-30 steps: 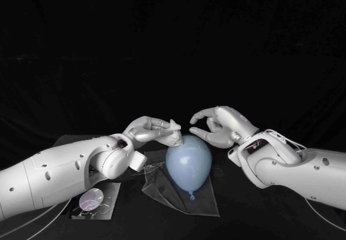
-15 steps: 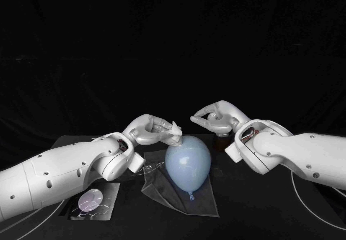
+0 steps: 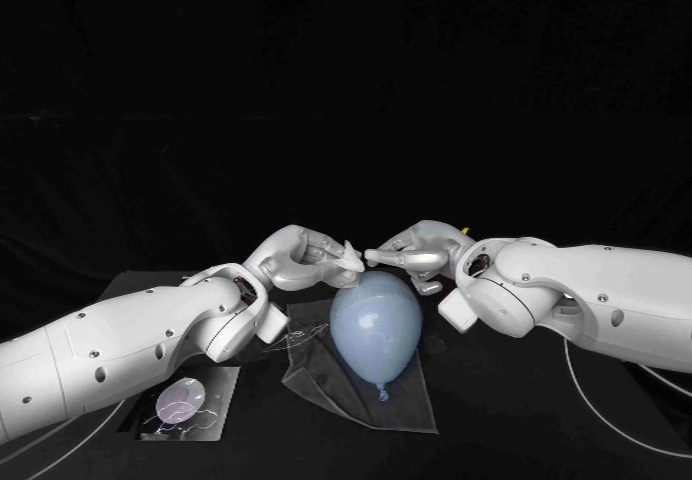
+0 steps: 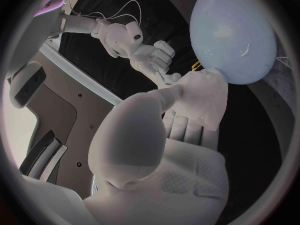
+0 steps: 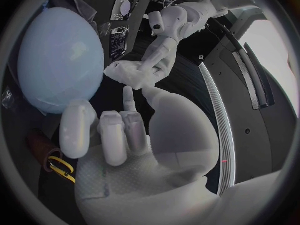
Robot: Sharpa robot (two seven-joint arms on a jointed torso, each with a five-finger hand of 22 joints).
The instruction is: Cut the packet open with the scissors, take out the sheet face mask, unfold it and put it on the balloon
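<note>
I saw left hand pinching mask at balloon's 12 o'clock; right hand touched it, grip unclear. 7 o'clock card: print unreadable.

Black table; crumpled dark grey cloth lying at its centre; flat grey card bearing pale lilac oval, left of cloth near table's front edge; black cloth backdrop behind.

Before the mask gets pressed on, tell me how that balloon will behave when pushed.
Probably very light: the balloon is an inflated egg shape. It lies on a dark grey cloth with nothing visibly bracing it, so it may roll or skid aside.
</note>
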